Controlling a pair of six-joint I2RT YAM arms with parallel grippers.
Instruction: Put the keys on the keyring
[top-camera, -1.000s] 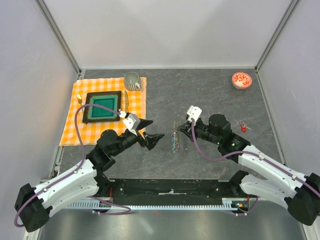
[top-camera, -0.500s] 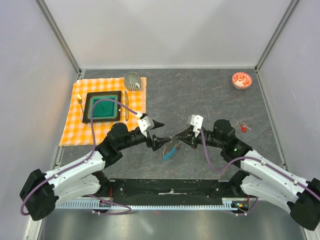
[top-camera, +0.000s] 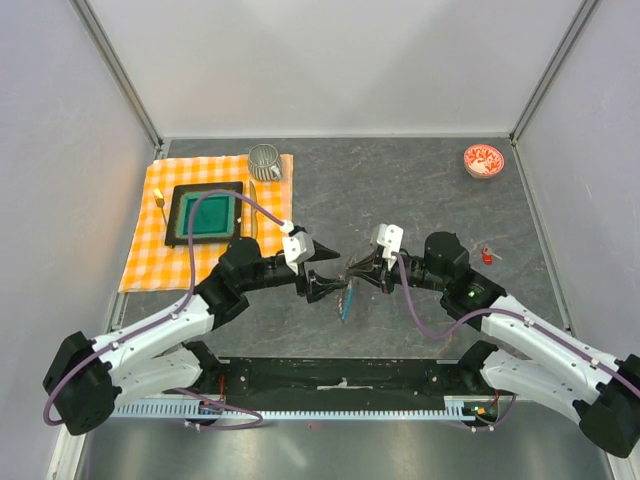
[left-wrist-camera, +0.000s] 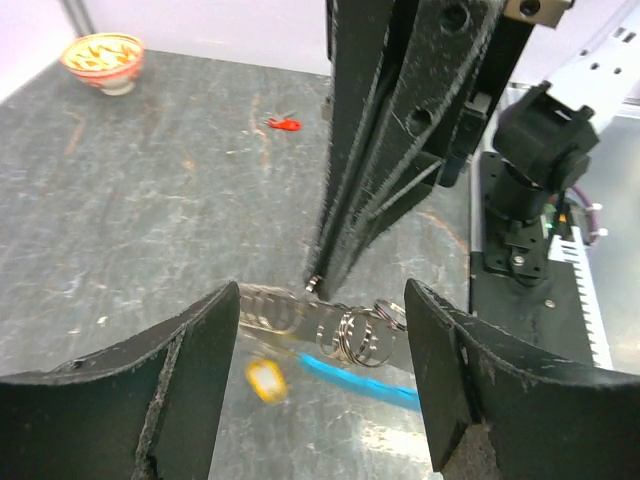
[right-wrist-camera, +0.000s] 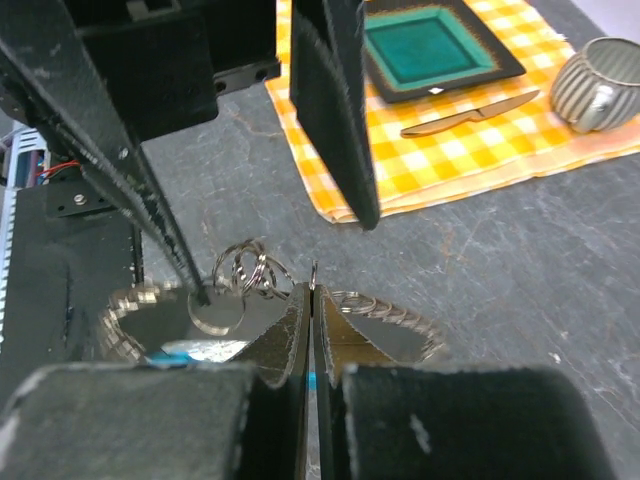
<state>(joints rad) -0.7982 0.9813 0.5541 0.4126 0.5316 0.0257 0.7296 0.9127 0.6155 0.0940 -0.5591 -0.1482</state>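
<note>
Right gripper (right-wrist-camera: 312, 296) is pinched tight on the keyring (left-wrist-camera: 345, 335) at the middle of the table (top-camera: 420, 190), apparently steadying it so the left gripper (left-wrist-camera: 320, 305), jaws apart either side, can work the coils. Thin silvery wire loops, a curved glossy blue tag (left-wrist-camera: 352, 372) and a blurred yellow key head (left-wrist-camera: 264, 380) hang together. A red key (top-camera: 487, 256) lies well apart to the right on mottled grey stone.

No legible txt, labels or nos. anywhere

Dark grey slate-like table (top-camera: 400, 190) — pale walls (top-camera: 340, 60) on 3 sides, evenly lit.
</note>
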